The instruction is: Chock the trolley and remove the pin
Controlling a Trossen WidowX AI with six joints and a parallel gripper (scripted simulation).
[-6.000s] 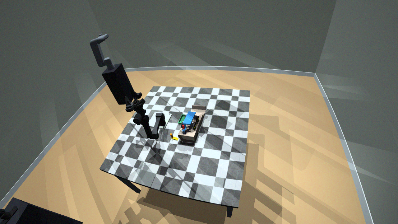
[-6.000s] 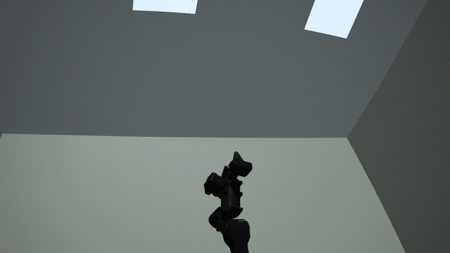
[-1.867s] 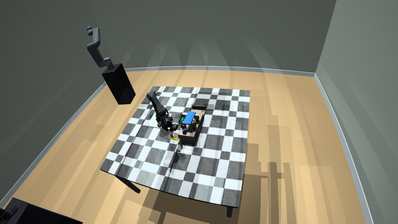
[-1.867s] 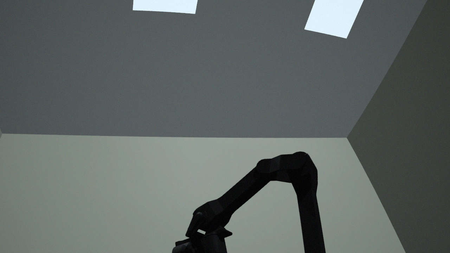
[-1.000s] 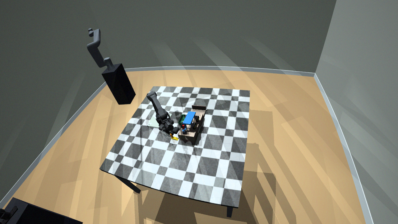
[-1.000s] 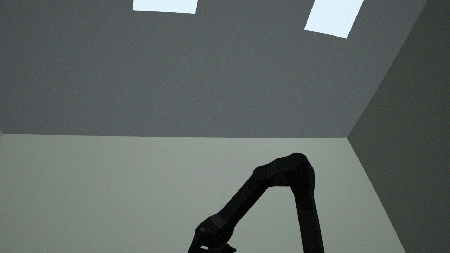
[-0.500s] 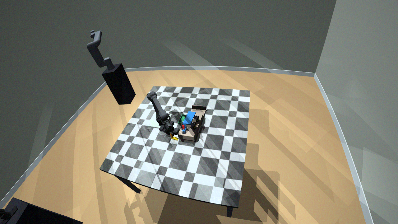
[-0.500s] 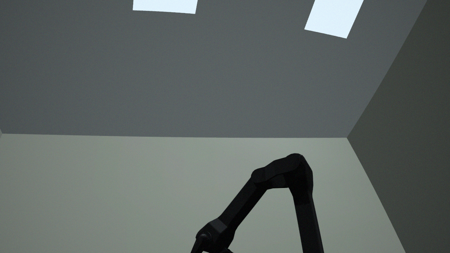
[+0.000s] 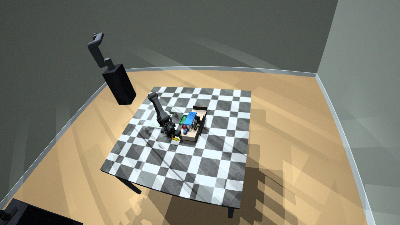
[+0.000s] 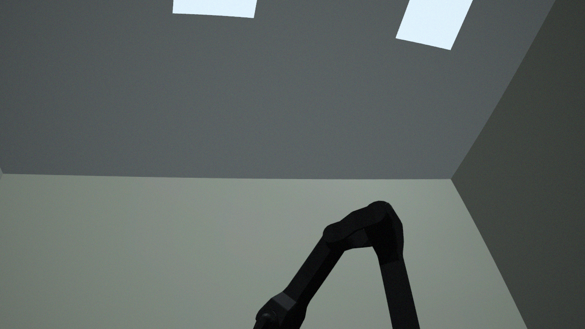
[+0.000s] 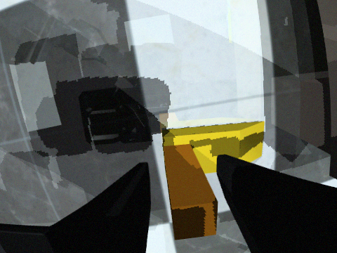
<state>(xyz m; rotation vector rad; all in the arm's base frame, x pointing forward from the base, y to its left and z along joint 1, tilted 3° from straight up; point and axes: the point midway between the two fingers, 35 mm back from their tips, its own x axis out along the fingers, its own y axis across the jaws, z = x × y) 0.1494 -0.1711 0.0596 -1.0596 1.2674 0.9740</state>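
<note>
The yellow chock (image 9: pixel 175 138) (image 11: pixel 250 144) lies on the table beside the ramp (image 9: pixel 189 137) (image 11: pixel 310 109). Its orange handle (image 11: pixel 186 176) points up towards the wrist camera. My gripper (image 11: pixel 182 168) is open, with one finger on each side of the handle. A gap shows between the left finger and the handle. The chock's black base cannot be made out. The trolley with its blue top (image 9: pixel 190 118) stands on the ramp. The red-headed stop pin (image 9: pixel 184 127) stands upright in front of it, near the ramp's near end. The green tray (image 9: pixel 180 119) lies beside the ramp.
The ramp has a dark wall (image 9: pixel 200 108) across its far end and a dark wall along its right side. The checkered table (image 9: pixel 156 167) carries everything. A black pedestal (image 9: pixel 118 86) with a grey arm stands beyond the table. The exterior view shows only my arm, the walls and ceiling.
</note>
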